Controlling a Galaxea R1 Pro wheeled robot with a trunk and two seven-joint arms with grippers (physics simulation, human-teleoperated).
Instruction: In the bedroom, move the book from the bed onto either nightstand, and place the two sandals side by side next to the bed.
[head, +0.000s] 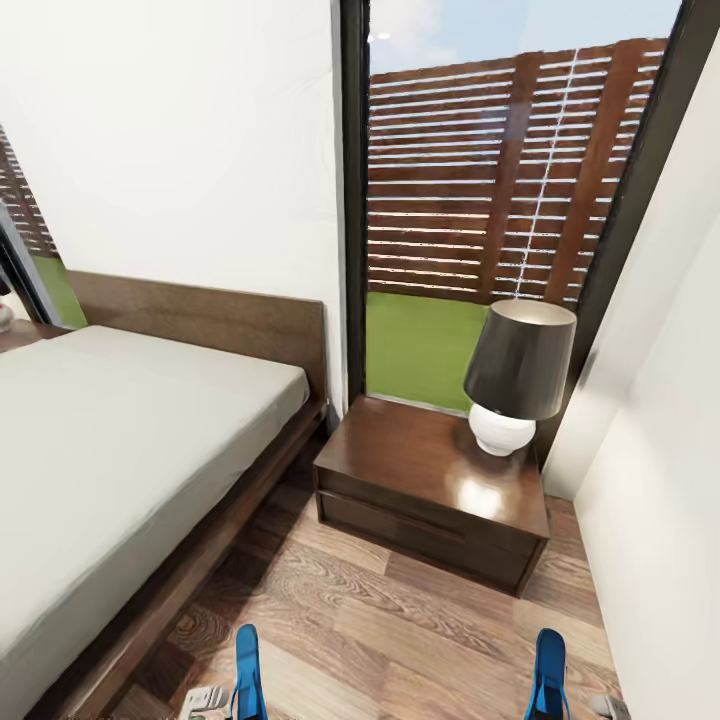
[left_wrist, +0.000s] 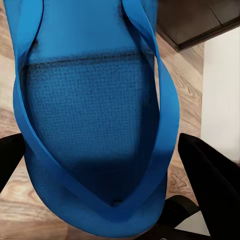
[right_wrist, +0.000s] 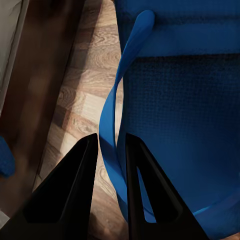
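Note:
Two bright blue sandals hang low over the wood floor at the near edge of the head view, the left sandal (head: 247, 672) close to the bed (head: 110, 450) and the right sandal (head: 549, 672) near the white wall. My left gripper (left_wrist: 100, 145) grips its sandal (left_wrist: 95, 115) across the sole, one black finger (left_wrist: 210, 180) on each side. My right gripper (right_wrist: 111, 137) is shut on the thong strap (right_wrist: 112, 105) of the other sandal (right_wrist: 185, 115). The nightstand (head: 420, 470) stands between bed and window. The book is out of view.
A lamp (head: 518, 375) with a dark shade stands on the nightstand's right half. A tall dark-framed window (head: 500, 170) is behind it. The white wall (head: 660, 480) closes in on the right. The wood floor (head: 400, 640) lies between bed frame, nightstand and wall.

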